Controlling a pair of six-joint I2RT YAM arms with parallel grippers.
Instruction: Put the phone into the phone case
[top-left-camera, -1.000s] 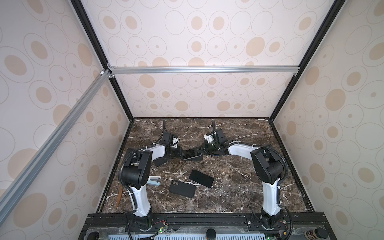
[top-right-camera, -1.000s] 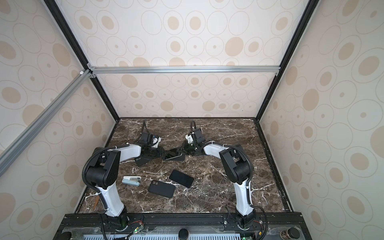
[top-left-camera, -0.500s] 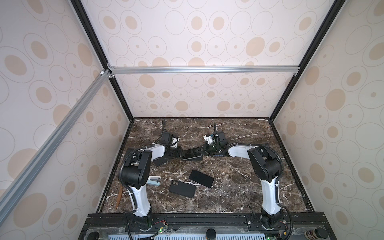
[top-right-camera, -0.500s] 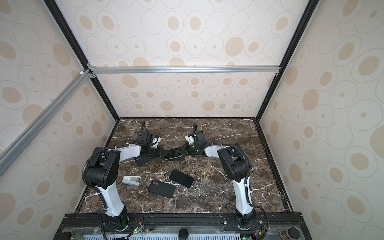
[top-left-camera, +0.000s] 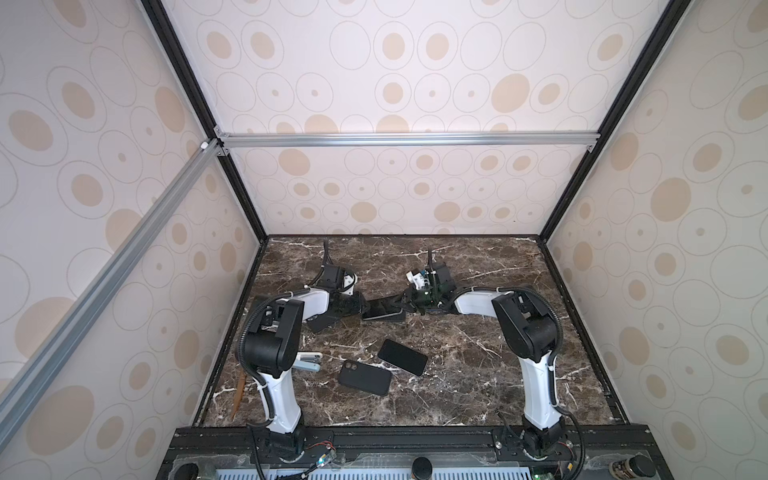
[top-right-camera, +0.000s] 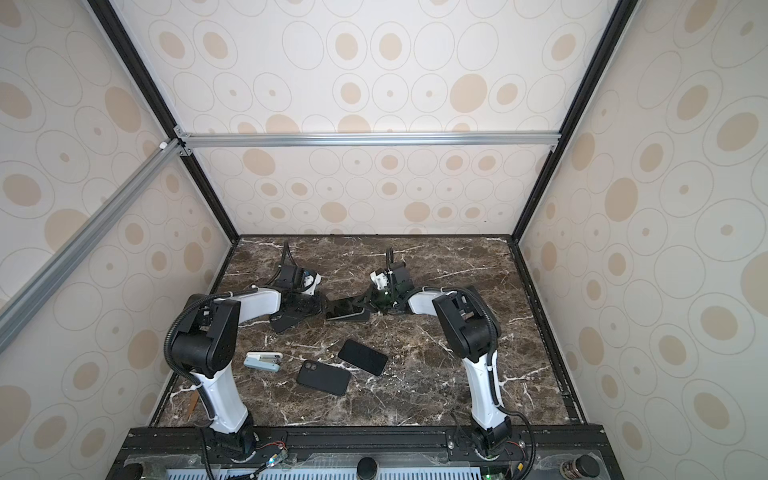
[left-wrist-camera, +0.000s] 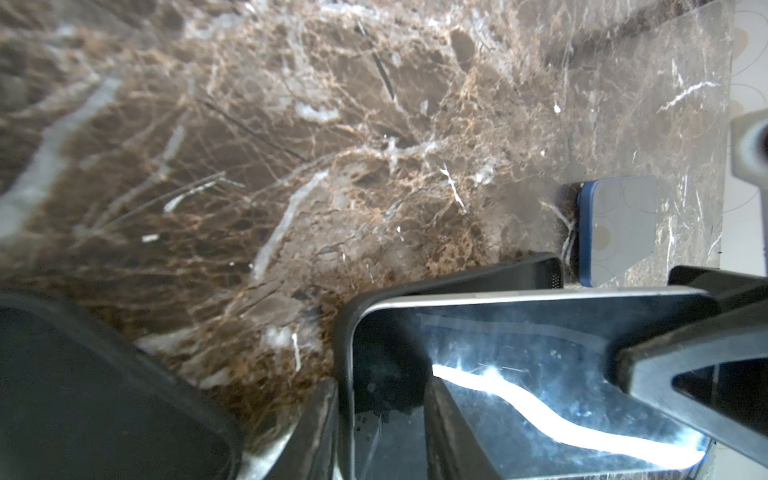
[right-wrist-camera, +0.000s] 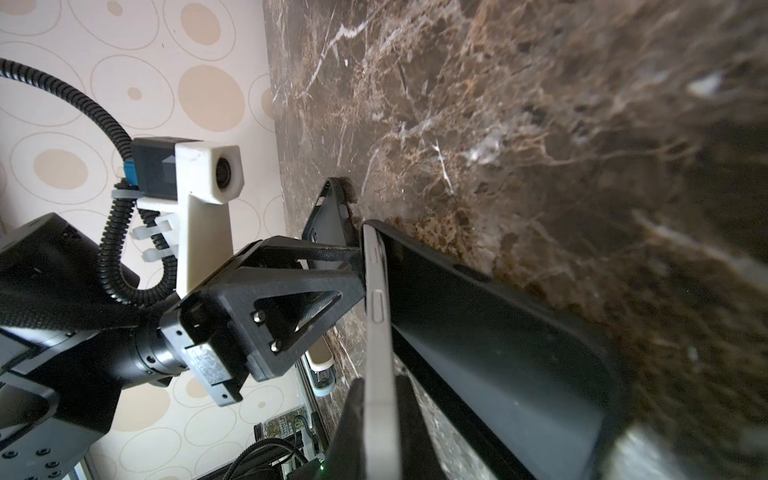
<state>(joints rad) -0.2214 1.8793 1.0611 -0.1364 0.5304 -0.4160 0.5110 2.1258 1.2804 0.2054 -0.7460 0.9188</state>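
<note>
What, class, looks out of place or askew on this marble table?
The phone between the two pincers sits tilted, one edge lifted out of its black case rather than seated flush. A pale blue stapler near the left arm's base has no part in casing phones.

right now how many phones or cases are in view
6: phone and its case held mid-table, another case left of them, a blue-edged slab to the right, two loose slabs in front; others may be hidden.

A pale blue and white stapler (top-right-camera: 262, 360) lies on the dark marble surface (top-right-camera: 436, 374); near the left edge rests what may be a wooden stick (top-left-camera: 238, 395).
</note>
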